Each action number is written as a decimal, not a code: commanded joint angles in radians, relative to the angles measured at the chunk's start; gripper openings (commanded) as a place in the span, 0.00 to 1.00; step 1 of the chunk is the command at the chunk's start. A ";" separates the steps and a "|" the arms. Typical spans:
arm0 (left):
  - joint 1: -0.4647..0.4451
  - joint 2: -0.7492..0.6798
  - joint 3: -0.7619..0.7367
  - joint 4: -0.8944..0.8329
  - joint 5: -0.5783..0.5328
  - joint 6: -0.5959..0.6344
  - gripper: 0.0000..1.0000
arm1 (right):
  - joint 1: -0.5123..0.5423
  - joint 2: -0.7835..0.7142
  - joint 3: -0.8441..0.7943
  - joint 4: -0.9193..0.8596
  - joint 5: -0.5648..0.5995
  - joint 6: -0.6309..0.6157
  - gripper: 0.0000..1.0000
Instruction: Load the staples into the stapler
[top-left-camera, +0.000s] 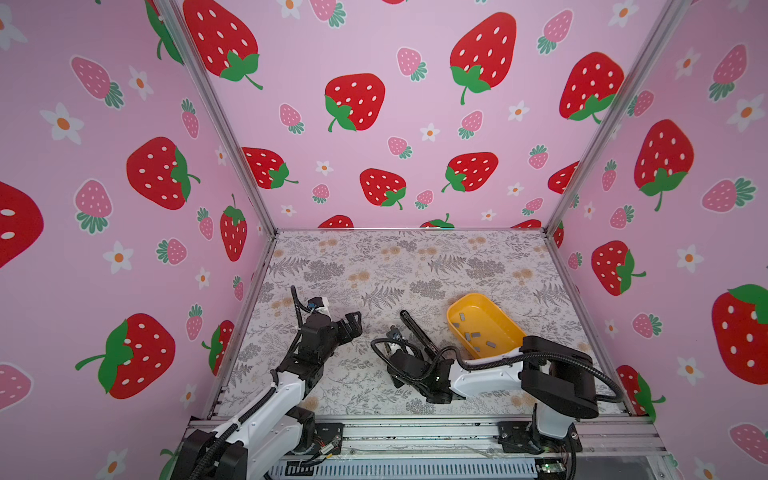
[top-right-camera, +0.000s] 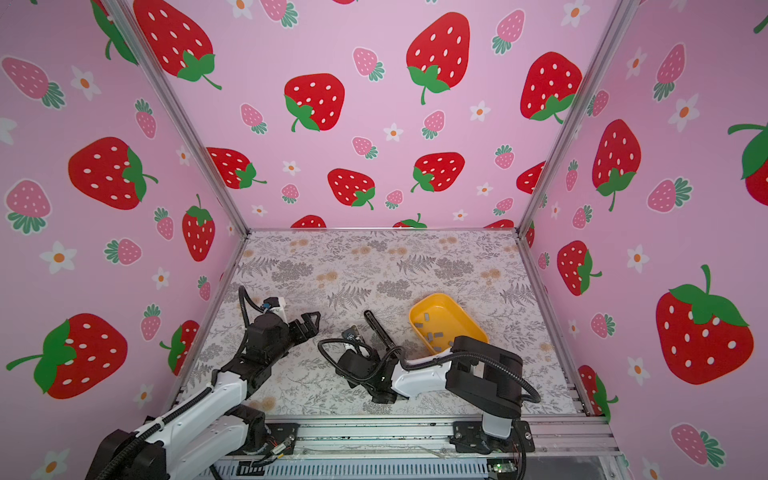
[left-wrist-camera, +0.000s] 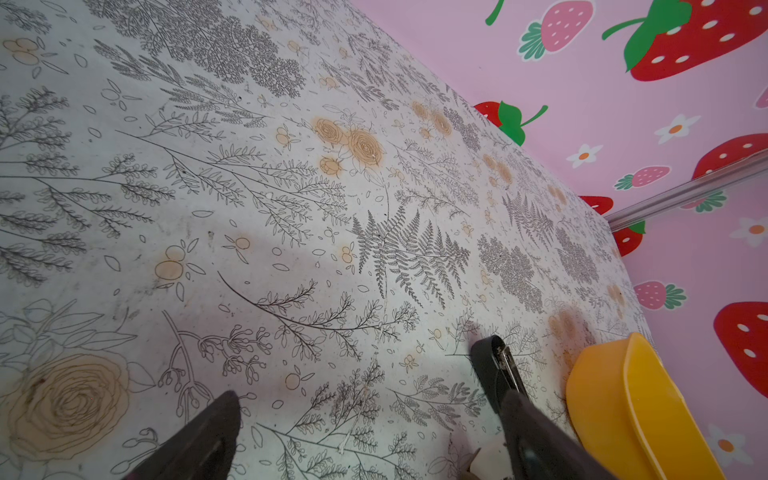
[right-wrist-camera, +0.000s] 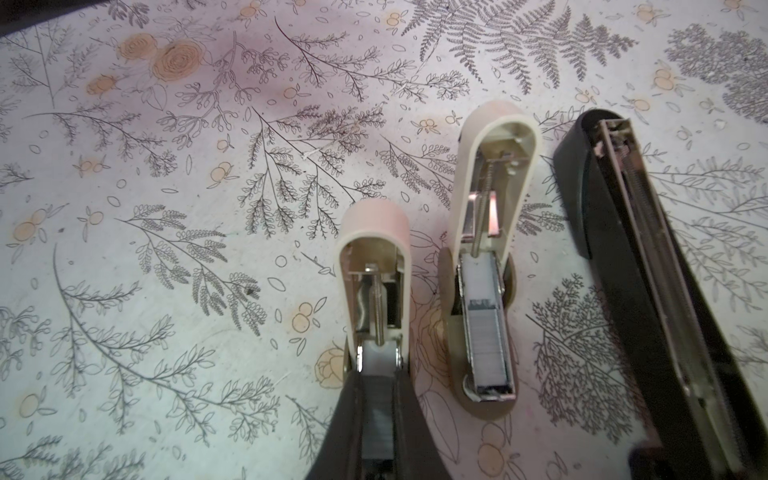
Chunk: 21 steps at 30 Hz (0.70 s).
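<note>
In the right wrist view my right gripper (right-wrist-camera: 376, 399) is shut on a grey strip of staples (right-wrist-camera: 377, 419), right over the rear of a small cream stapler (right-wrist-camera: 374, 266) that lies open. A second open cream stapler (right-wrist-camera: 488, 257) beside it has staples in its channel. A long black stapler (right-wrist-camera: 648, 270) lies open further over; it also shows in both top views (top-left-camera: 415, 328) (top-right-camera: 378, 328). More staples (top-left-camera: 473, 334) lie in the yellow tray (top-left-camera: 457, 305). My left gripper (top-left-camera: 356, 323) (left-wrist-camera: 370, 436) hangs open and empty to the left of the staplers.
The yellow tray (top-right-camera: 419, 307) (left-wrist-camera: 623, 399) sits right of the black stapler, partly under the right arm's elbow. Pink strawberry walls close the floral table (top-left-camera: 374, 266) on three sides. A metal rail (top-left-camera: 415, 432) runs along the front edge.
</note>
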 joint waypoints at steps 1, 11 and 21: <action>0.005 0.003 0.046 0.002 0.005 0.006 0.99 | 0.006 -0.007 -0.017 -0.016 -0.003 0.028 0.10; 0.005 0.003 0.046 0.001 0.006 0.007 0.99 | 0.059 -0.018 -0.035 -0.045 0.012 0.050 0.10; 0.004 0.005 0.048 0.000 0.006 0.006 0.99 | 0.061 -0.037 -0.057 -0.052 0.016 0.063 0.12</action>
